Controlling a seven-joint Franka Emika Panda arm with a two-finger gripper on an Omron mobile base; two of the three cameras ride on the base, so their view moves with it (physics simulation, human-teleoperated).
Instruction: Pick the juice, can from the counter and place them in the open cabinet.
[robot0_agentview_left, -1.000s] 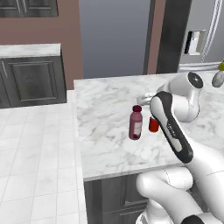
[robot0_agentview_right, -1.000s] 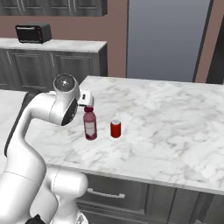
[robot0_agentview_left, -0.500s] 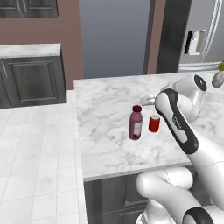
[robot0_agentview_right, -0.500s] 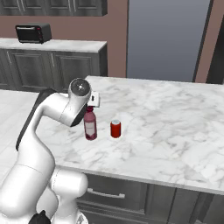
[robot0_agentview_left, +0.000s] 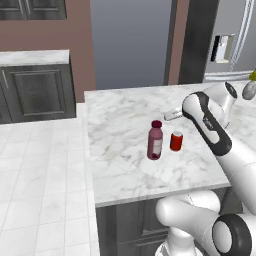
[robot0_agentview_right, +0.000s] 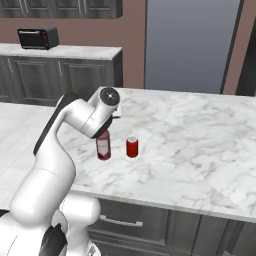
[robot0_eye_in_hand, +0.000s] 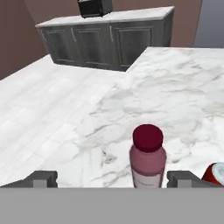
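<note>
I see a floor of big white tiles (robot0_agentview_left: 40, 185) far past the hand. A brown wall (robot0_agentview_right: 131, 45) stands behind low dark grey cupboards with a white stone top (robot0_agentview_right: 60, 75). A small black oven (robot0_agentview_right: 37, 37) sits there. A shiny steel fridge (robot0_agentview_left: 232, 40) is further off.

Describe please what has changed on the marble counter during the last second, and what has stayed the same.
Only the arm moved: its elbow swung farther over the counter, toward the back, so the can is uncovered in the left base view. The gripper stands open with the juice in line between its fingertips, holding nothing. The juice and can stayed upright, side by side, in the same spots.
</note>
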